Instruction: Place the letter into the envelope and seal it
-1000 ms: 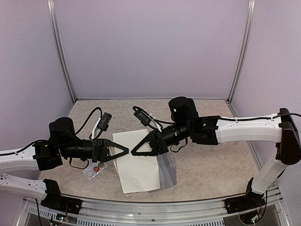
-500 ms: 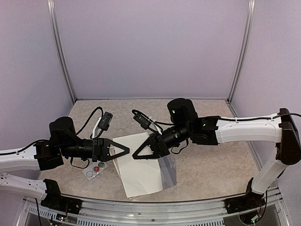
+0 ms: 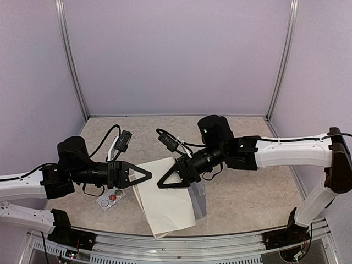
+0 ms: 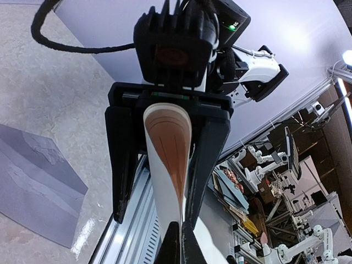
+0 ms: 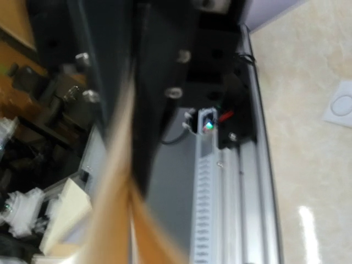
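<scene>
The letter (image 3: pixel 165 201), cream sheets, hangs tilted between both grippers above the table. My left gripper (image 3: pixel 147 176) is shut on its left edge; in the left wrist view the paper (image 4: pixel 168 137) bulges between the fingers, whose tips (image 4: pixel 180 245) are pinched together. My right gripper (image 3: pixel 161 183) is half open at the sheet's upper edge; the right wrist view is blurred, with cream paper (image 5: pixel 110 187) close to the lens. The grey envelope (image 3: pixel 199 202) lies flat on the table, partly covered by the letter. It also shows in the left wrist view (image 4: pixel 33 187).
A small white sticker card (image 3: pixel 111 197) lies on the table under the left arm and shows in the right wrist view (image 5: pixel 342 104). The metal front rail (image 3: pixel 181 242) runs just below the letter's lower edge. Purple walls enclose the table.
The letter has swung round, its lower end now nearer the front rail. My right gripper has moved slightly down and right with it. The left gripper has barely moved.
</scene>
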Controlling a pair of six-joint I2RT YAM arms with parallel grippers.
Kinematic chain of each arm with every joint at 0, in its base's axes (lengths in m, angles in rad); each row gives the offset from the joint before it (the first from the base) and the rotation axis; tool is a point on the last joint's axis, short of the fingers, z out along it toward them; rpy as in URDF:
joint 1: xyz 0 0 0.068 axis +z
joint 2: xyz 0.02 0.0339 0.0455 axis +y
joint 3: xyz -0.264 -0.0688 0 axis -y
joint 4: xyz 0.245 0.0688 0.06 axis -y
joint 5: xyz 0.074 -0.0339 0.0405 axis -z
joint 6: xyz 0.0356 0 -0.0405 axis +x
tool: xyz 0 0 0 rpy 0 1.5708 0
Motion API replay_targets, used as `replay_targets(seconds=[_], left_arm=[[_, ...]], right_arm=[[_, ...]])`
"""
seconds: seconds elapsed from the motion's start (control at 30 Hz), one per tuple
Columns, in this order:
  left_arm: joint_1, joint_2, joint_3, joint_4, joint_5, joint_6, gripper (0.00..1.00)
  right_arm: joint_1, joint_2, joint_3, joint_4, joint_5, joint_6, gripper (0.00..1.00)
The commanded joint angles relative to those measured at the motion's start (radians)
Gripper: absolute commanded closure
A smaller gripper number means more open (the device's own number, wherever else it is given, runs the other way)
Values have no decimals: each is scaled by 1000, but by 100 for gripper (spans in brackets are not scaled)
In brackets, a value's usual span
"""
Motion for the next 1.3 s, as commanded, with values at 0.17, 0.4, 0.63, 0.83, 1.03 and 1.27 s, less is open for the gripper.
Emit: replay_targets(seconds=[0.17, 0.4, 0.63, 0.83, 1.03, 1.27], left_arm=[[8, -43, -5, 26, 42, 21, 100], [7, -32, 17, 12, 105, 52, 100], [9, -43, 27, 0, 76, 62, 100], [16, -52, 15, -11, 30, 49, 60], [18, -124, -61, 23, 0, -14, 48], [18, -189, -109, 44, -31, -50, 52]], right_arm=[[-46, -113, -122, 357, -64, 201, 51], [-50, -72, -131, 533, -85, 340, 61], [-49, -59, -126, 518, -121, 344, 100], [-64, -103, -141, 465, -25, 301, 100], [-93, -128, -150, 481, -13, 306, 100], [-94, -136, -133, 400, -8, 248, 100]])
